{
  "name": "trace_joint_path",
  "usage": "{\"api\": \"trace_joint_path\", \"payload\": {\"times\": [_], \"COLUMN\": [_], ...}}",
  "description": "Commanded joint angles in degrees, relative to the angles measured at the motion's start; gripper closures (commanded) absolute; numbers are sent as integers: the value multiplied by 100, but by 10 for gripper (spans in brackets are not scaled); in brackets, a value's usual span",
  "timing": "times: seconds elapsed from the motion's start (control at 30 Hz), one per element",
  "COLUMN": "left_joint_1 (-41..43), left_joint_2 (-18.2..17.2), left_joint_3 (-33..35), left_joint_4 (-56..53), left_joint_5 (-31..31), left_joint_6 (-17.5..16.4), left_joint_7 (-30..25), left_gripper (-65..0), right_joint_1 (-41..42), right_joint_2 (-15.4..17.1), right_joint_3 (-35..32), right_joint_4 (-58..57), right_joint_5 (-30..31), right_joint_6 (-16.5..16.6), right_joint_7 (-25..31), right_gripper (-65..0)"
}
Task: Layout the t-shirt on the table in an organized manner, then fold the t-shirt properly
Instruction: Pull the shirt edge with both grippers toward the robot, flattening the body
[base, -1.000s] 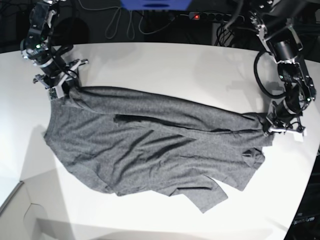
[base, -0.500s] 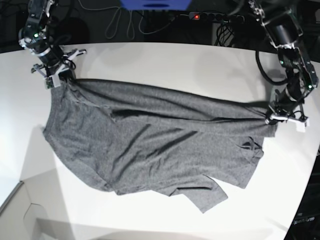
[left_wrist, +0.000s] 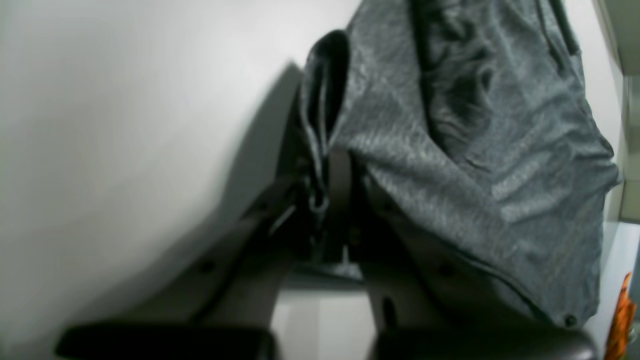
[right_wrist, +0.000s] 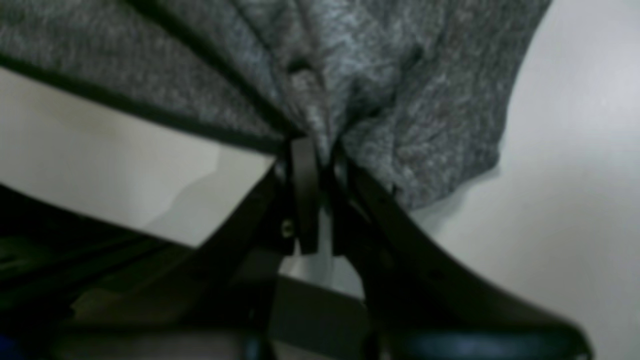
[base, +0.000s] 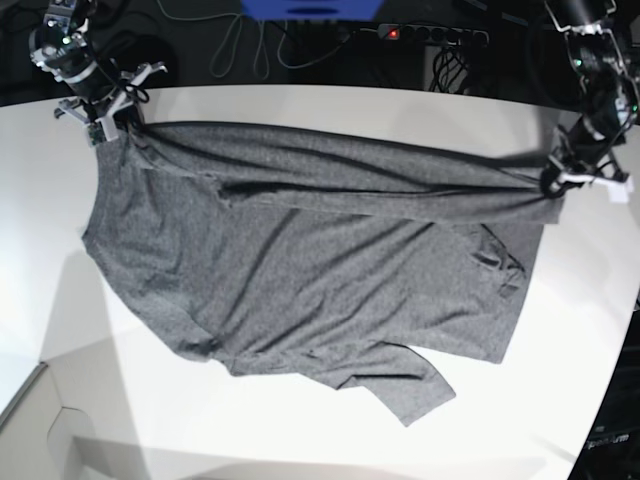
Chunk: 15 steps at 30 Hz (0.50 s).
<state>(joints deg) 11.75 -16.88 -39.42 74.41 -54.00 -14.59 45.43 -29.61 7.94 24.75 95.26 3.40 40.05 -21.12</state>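
The dark grey t-shirt hangs stretched between both grippers over the white table, its lower part draped on the tabletop. My left gripper, at the right of the base view, is shut on one corner of the shirt; its fingers pinch a fold. My right gripper, at the top left of the base view, is shut on the other corner; its fingers clamp bunched cloth. The upper edge runs taut between them.
Cables and a power strip lie behind the table's far edge. A blue object sits at the top centre. The table's curved edge runs at the lower left and along the right side.
Both grippers have risen and moved toward the far edge while pulling apart. The shirt's upper edge has lifted and drawn taut, and the body has slid farther up the table.
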Motion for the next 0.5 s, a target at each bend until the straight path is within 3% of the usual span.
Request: {"api": "trace_joint_path", "payload": {"times": [0.0, 0.17, 0.33, 0.47], "left_joint_1": [34, 359, 623, 658], "left_joint_2": [-118, -118, -101, 31], "left_joint_3": [-186, -379, -388, -537], "left_joint_4": [115, 256, 502, 493], "left_joint_5": [-152, -222, -222, -222], "left_joint_6": [-5, -5, -5, -5], "left_joint_7": [-108, -108, -108, -99], "left_gripper": [-1, -1, -1, -1], "right_joint_1": [-130, -385, -727, -780], "right_joint_2": [54, 124, 107, 107], "right_joint_3": [52, -1, -1, -1], "right_joint_4": [52, 52, 52, -1], "right_joint_5": [-98, -98, -98, -98], "right_joint_6": [-5, -5, -5, -5], "right_joint_7": [-116, -81, 561, 658], "right_gripper": [-10, -10, -10, -10]}}
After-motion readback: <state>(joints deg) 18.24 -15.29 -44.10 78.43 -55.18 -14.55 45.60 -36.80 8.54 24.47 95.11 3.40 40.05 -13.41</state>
